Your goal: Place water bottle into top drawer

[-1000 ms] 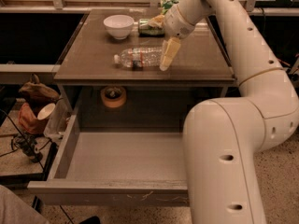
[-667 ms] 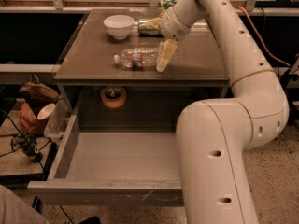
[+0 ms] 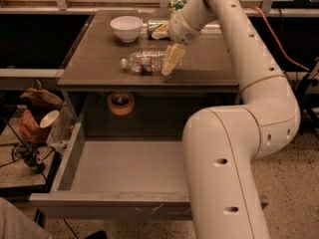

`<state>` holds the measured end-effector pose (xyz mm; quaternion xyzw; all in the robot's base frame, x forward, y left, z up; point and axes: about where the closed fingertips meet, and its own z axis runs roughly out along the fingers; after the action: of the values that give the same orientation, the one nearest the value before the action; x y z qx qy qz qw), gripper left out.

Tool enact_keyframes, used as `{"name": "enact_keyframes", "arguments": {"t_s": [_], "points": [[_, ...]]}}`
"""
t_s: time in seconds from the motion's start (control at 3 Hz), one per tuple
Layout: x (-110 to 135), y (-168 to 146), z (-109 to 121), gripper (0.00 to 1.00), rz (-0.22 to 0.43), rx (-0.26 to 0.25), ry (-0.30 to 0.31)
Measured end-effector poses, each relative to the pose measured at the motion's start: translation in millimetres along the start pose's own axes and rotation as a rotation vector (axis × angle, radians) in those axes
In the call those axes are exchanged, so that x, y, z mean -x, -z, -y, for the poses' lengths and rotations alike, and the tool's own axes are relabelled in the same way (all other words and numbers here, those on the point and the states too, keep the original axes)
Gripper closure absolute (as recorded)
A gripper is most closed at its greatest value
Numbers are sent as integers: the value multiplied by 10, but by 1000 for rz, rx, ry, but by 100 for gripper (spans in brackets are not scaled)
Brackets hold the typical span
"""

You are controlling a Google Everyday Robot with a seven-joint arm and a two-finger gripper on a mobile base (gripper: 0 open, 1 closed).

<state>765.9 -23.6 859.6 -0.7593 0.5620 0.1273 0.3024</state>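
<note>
The water bottle (image 3: 142, 62) lies on its side on the brown table top (image 3: 99, 59), white cap pointing left. My gripper (image 3: 164, 51) reaches down from the right and is open. One pale finger (image 3: 169, 61) rests at the bottle's right end. The other finger (image 3: 159, 32) is behind it, near the can. The top drawer (image 3: 114, 205) is pulled out below the table. Its smooth pale bottom (image 3: 124, 166) has nothing on it.
A white bowl (image 3: 126, 27) stands at the back of the table top and a green-labelled can lies on its side there. A roll of tape (image 3: 121, 102) sits in the recess under it. Clutter and cables (image 3: 35, 118) lie left. My arm (image 3: 234, 158) covers the drawer's right side.
My gripper has shifted a little left and nearer, so its front finger is now against the bottle's right end. The bottle and the drawer have not moved.
</note>
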Motion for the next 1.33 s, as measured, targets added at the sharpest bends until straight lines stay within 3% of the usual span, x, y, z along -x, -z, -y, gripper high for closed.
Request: {"name": "enact_keyframes", "arguments": {"t_s": [1.0, 1.33], "points": [[10, -20, 44, 88, 3, -15, 1], [62, 263, 26, 100, 0, -70, 8]]}}
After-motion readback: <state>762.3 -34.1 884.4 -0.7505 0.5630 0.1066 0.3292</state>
